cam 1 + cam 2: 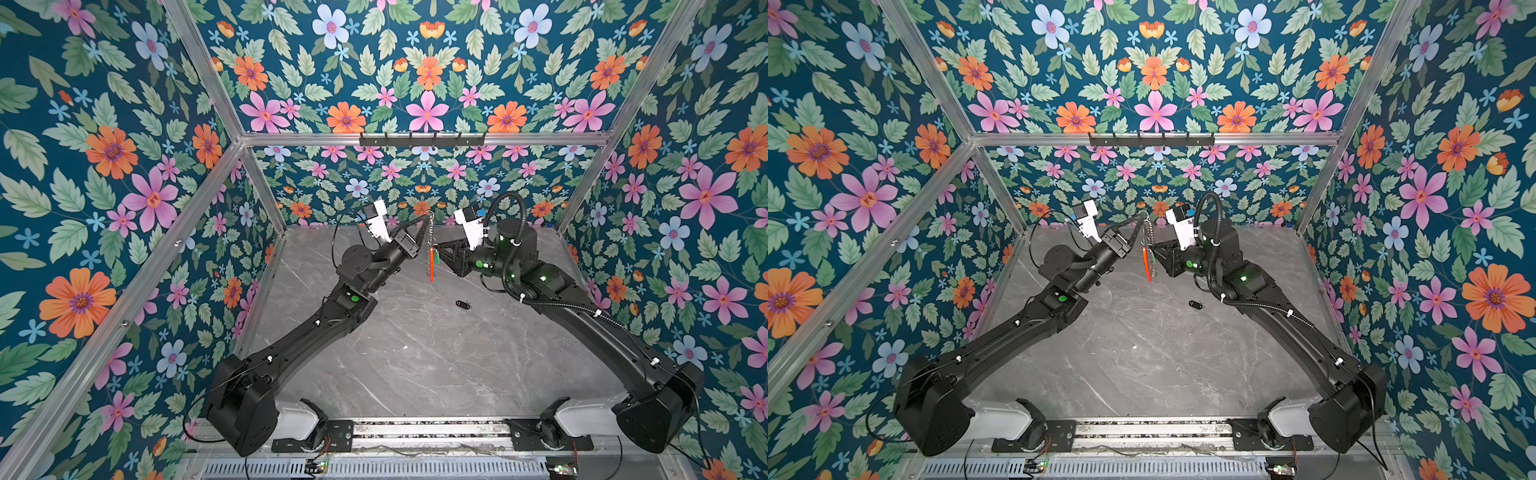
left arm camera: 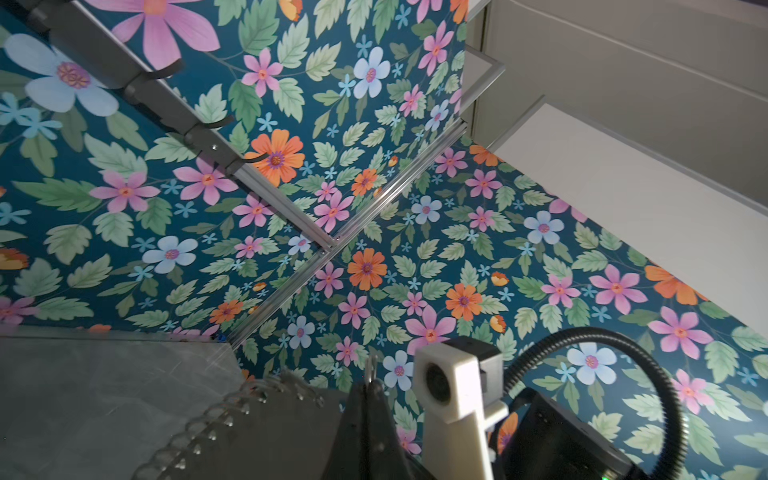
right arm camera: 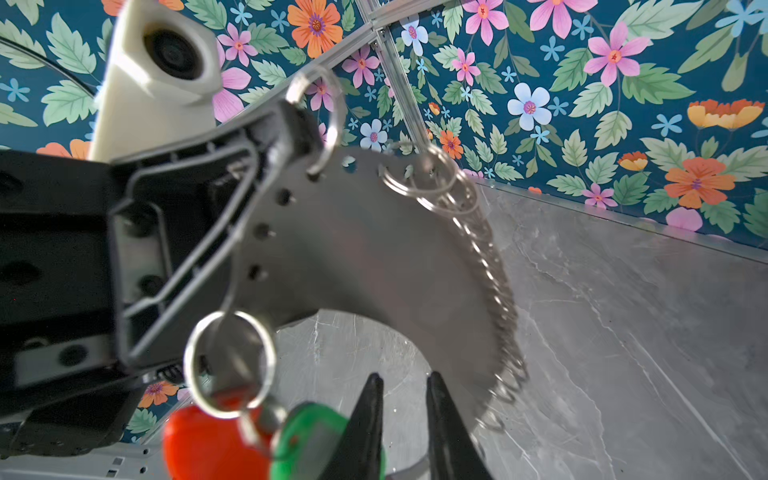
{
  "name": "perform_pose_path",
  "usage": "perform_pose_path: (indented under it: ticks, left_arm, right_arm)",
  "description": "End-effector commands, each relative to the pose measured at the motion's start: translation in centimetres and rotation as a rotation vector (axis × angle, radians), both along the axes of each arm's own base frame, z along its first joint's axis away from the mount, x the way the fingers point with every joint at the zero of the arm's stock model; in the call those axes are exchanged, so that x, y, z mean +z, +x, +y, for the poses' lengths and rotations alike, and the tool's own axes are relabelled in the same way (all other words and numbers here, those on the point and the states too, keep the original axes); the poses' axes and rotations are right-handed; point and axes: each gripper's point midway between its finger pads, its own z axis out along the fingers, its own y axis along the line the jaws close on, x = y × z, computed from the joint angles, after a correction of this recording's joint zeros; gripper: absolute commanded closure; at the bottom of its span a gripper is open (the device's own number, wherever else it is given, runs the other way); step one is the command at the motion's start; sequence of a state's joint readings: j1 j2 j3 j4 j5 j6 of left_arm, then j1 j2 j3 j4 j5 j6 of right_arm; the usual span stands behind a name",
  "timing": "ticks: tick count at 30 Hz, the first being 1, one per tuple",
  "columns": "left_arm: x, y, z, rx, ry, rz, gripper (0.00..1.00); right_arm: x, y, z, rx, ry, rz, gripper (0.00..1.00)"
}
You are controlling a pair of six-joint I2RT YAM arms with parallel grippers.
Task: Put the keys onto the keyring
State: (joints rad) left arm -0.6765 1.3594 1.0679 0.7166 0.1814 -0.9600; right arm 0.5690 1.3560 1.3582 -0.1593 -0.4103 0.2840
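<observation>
Right wrist view: the keyring (image 3: 374, 257) is clamped at its perforated edge by the left gripper (image 3: 291, 137), whose jaws are fully closed on the grey plate. The hoop is held upright, clear of the table (image 3: 623, 332), with its fringe of split rings (image 3: 494, 266) running down the outer edge. The right gripper (image 3: 405, 382) is positioned at the lower part of the hoop. Its fingers (image 3: 370, 415) are set slightly apart, and nothing is seen between the tips. The green-tagged key (image 3: 307, 440) is located just beside one finger, under a larger split ring (image 3: 228, 361) and next to the red-orange section (image 3: 212, 444). Whether that ring is threaded onto the hoop cannot be determined.

In both top views the keyring (image 1: 432, 249) (image 1: 1148, 249) is seen edge-on, suspended between the two grippers near the back of the table. The key with the black fob (image 1: 462, 304) (image 1: 1195, 305) lies flat on the table, well apart from the hoop and from both grippers.
</observation>
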Motion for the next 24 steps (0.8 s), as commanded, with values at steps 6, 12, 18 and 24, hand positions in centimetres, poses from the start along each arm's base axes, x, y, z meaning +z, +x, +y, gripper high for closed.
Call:
perform_pose_path:
  ticks: [6,12,18,24]
  left_arm:
    - [0.2,0.2,0.5,0.041,0.022,-0.01,1.0]
    - [-0.1,0.3,0.7,0.061,0.045,-0.012,1.0]
    - [-1.2,0.7,0.9,0.098,0.132,-0.011,1.0]
    - [-3.0,1.3,2.2,0.189,0.23,0.015,1.0]
  right_arm:
    - [0.5,0.0,-0.2,-0.012,0.011,-0.013,0.79]
    - [-0.2,0.5,-0.9,-0.057,-0.031,-0.021,0.78]
    - [-7.3,2.9,-7.8,-0.3,-0.139,0.092,0.61]
    - [-18.2,3.4,-15.4,-0.537,-0.212,0.381,0.6]
